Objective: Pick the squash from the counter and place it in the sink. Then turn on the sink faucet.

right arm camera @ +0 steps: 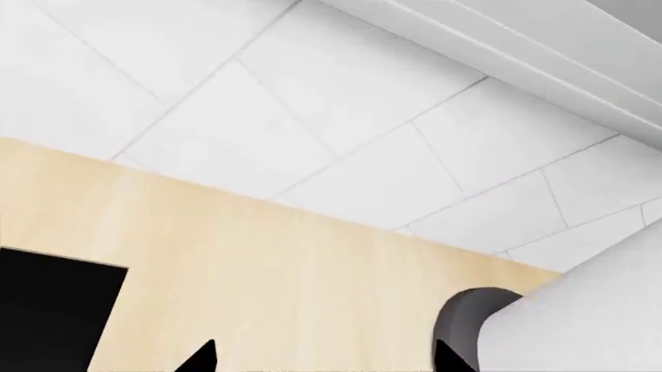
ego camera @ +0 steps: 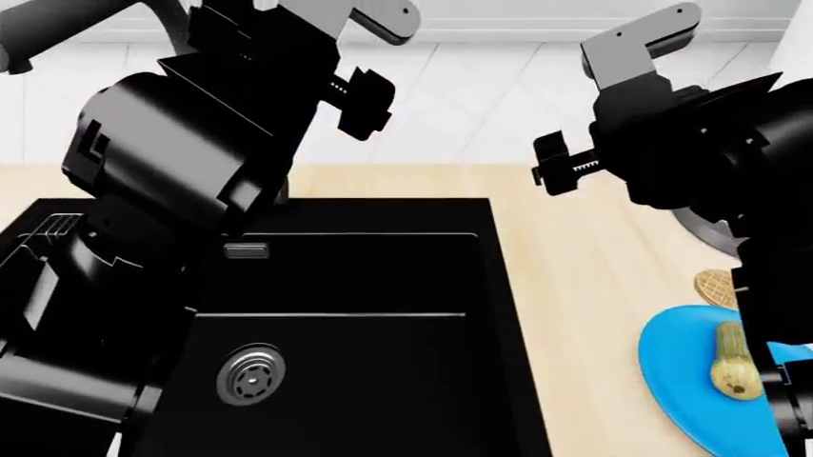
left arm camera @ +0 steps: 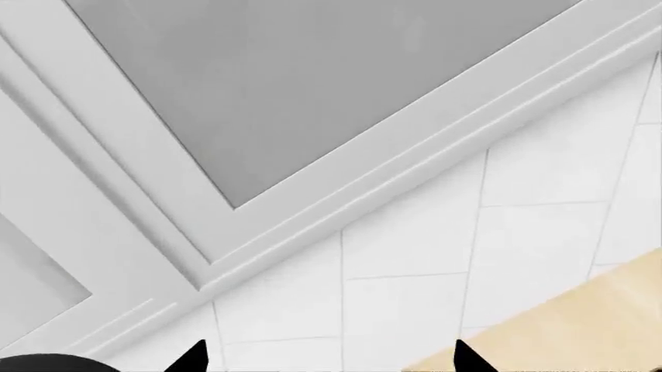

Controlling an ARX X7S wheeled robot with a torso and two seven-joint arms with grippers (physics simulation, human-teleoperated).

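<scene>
Head view: left arm raised above the sink (ego camera: pixel 356 286), right arm above the counter, both pincers open

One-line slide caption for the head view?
Left arm raised over the black sink, right arm over the counter; squash lies untouched on the blue plate at right.

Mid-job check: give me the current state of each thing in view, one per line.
squash: lying on the blue plate, not gripped
sink: no squash in it, no water visible
left gripper: open, holding nothing, raised facing the wall
right gripper: open, holding nothing, above the counter
faucet: partly visible behind the left arm
</scene>
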